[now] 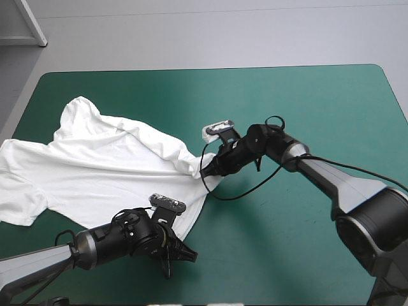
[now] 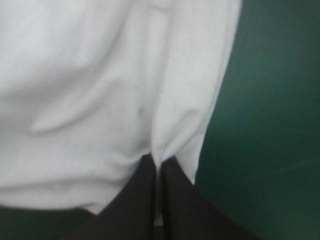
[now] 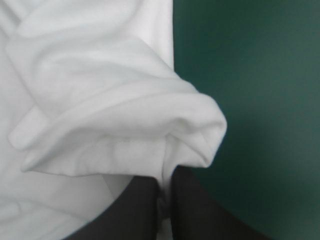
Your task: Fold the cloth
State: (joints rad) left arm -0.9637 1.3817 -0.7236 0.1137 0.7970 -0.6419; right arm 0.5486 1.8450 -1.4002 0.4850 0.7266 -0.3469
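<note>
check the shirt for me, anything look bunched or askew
Yes. The T-shirt is not flat: where the right pincer grips it, the edge is rolled over into a thick fold, and creases run across the cloth. The left pincer pinches the hem, puckering it. Nothing looks damaged.

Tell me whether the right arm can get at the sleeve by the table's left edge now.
Probably not: the right gripper is shut on a fold of the T-shirt, and that sleeve lies far across the table.
</note>
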